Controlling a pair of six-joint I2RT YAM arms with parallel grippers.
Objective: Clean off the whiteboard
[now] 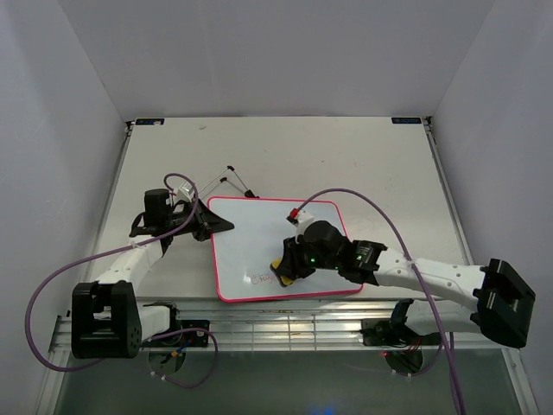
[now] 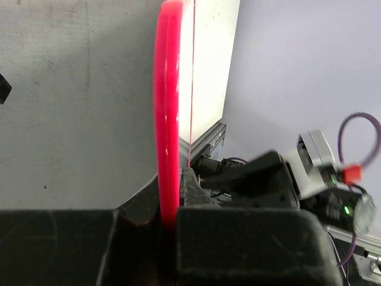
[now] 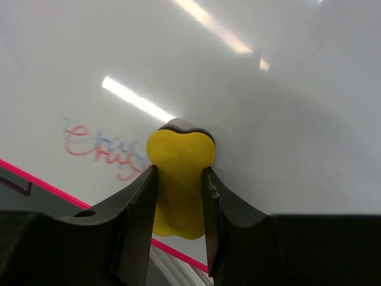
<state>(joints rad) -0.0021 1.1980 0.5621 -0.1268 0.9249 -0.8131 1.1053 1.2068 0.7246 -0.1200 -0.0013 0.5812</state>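
The whiteboard [image 1: 259, 238], white with a pink-red frame, stands tilted at the front of the table. Faint red and blue scribble [image 1: 257, 278] remains near its front edge and shows as smeared writing [image 3: 98, 146] in the right wrist view. My right gripper [image 1: 289, 270] is shut on a yellow eraser [image 3: 180, 173], pressed face-down on the board just right of the scribble. My left gripper [image 1: 216, 224] is shut on the board's left frame [image 2: 167, 119], which runs between its jaws.
A thin black wire stand [image 1: 229, 181] lies behind the board's far left corner. A metal rail [image 1: 285, 333] runs along the table's front edge, between the arm bases. White walls close in the table on three sides.
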